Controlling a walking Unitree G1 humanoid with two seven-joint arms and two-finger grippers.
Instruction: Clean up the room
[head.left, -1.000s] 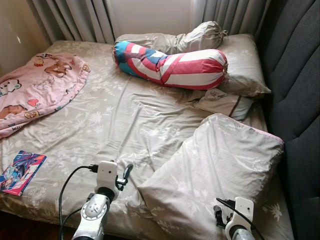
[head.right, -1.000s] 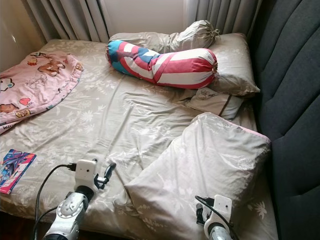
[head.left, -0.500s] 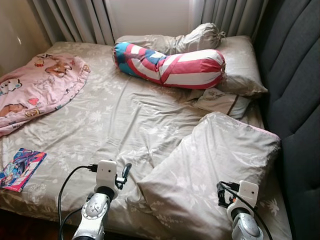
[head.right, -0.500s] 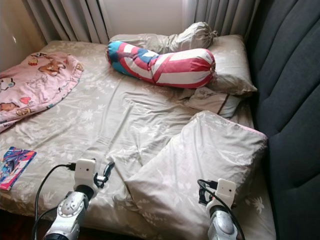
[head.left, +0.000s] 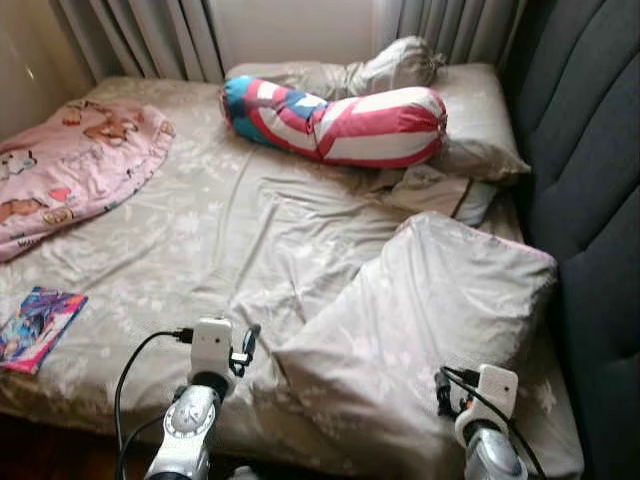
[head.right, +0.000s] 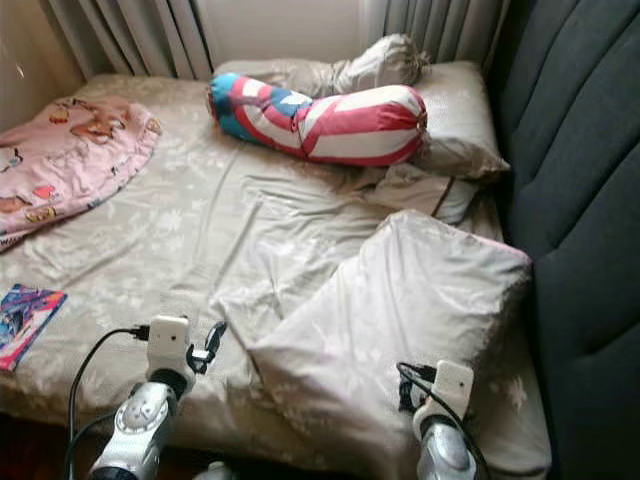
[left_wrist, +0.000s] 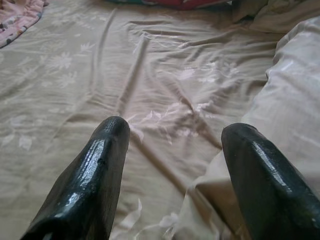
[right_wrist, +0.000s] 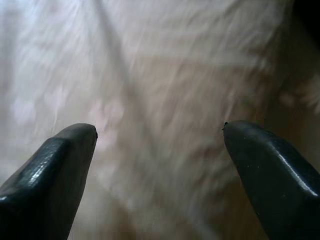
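Observation:
A big beige floral pillow (head.left: 425, 320) lies askew on the bed's near right side. My left gripper (left_wrist: 175, 131) hovers open well above the sheet, by the pillow's lower left corner (left_wrist: 280, 115), with nothing between its fingers. In the eye views it sits near the bed's front edge (head.left: 247, 343). My right gripper (right_wrist: 159, 129) is open and close over the pillow's fabric at its near right end; its wrist (head.left: 485, 392) rises at the bottom. A red, white and blue bolster (head.left: 340, 125) lies across the head of the bed.
A pink cartoon blanket (head.left: 75, 165) is bunched at the far left. A colourful book (head.left: 35, 325) lies near the front left edge. Beige pillows (head.left: 470, 130) sit by the dark padded headboard (head.left: 590, 190). Grey curtains (head.left: 140, 35) hang behind the bed.
My right arm has turned a little over the pillow's near end. The left gripper has stayed put. The camera has shifted a little, sliding the whole scene.

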